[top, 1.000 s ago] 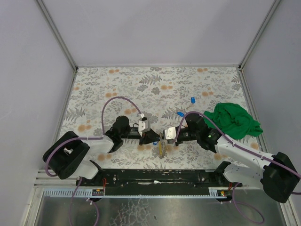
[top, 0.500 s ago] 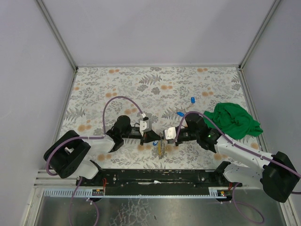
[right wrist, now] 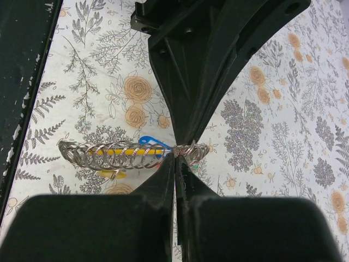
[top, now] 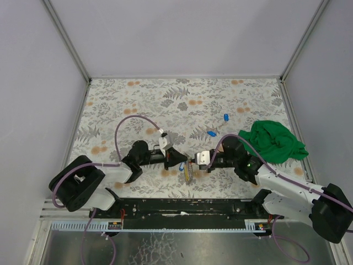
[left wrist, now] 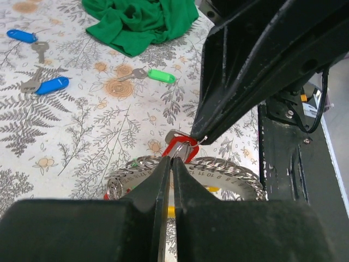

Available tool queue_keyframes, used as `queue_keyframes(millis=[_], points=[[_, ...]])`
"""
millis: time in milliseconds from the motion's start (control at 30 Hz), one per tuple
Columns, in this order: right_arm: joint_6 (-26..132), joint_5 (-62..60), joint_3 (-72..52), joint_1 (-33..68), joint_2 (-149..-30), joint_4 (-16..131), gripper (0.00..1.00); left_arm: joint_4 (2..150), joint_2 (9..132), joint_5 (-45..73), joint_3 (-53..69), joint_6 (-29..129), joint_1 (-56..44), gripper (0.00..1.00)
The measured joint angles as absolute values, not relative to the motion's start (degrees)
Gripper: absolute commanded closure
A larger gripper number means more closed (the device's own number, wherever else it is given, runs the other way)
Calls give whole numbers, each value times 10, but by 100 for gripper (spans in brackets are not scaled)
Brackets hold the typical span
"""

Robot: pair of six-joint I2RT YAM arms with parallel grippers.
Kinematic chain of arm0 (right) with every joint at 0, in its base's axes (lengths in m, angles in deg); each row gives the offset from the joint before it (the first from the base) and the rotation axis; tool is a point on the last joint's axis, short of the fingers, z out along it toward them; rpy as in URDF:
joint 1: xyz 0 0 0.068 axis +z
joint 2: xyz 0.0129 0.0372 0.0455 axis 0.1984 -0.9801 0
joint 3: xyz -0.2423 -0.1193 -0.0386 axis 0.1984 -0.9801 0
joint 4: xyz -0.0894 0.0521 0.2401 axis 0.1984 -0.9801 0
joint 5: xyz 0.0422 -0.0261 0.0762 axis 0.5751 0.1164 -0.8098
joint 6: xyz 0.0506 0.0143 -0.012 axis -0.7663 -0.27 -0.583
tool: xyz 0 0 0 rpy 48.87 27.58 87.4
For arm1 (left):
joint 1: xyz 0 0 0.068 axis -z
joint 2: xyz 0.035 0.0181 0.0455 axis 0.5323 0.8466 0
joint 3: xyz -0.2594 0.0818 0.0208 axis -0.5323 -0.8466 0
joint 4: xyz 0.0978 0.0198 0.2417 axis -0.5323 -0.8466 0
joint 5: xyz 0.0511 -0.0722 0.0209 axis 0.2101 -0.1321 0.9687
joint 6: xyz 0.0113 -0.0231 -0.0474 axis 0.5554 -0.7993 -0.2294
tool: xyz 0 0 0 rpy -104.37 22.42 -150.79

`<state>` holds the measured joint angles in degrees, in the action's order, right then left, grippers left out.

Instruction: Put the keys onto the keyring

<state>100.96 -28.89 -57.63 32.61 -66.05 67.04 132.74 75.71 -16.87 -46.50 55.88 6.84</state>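
Pulling gently works best now, with left gripper (left wrist: 170, 159) and right gripper (right wrist: 174, 157) jaws both clamped on the keyring (right wrist: 103, 155), so a gap opens for keys (top: 211, 134) at one o'clock.

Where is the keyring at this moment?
Top view: the keyring is centre-front over the table, where the left gripper and right gripper meet tip to tip.

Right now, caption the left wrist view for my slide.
Left gripper and right gripper pinch the keyring tip to tip; blue-tagged keys, green-tagged key and green cloth lie beyond.
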Motion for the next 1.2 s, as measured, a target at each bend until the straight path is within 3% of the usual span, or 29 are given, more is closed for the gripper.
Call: queue_keyframes(millis=[533,633,767,933,1200], points=[[963,-227,-619,374,-719,835,100,1465,785,0,-533,380,87,100],[968,-214,-619,376,-714,835,100,1483,789,5,-537,371,87,92],[988,-208,-608,378,-706,794,100,1493,783,-3,-548,382,87,82],[1024,-206,-562,380,-706,695,100,1454,730,-38,-548,444,87,77],[1072,-218,-507,381,-708,598,100,1304,681,-92,-524,586,87,75]])
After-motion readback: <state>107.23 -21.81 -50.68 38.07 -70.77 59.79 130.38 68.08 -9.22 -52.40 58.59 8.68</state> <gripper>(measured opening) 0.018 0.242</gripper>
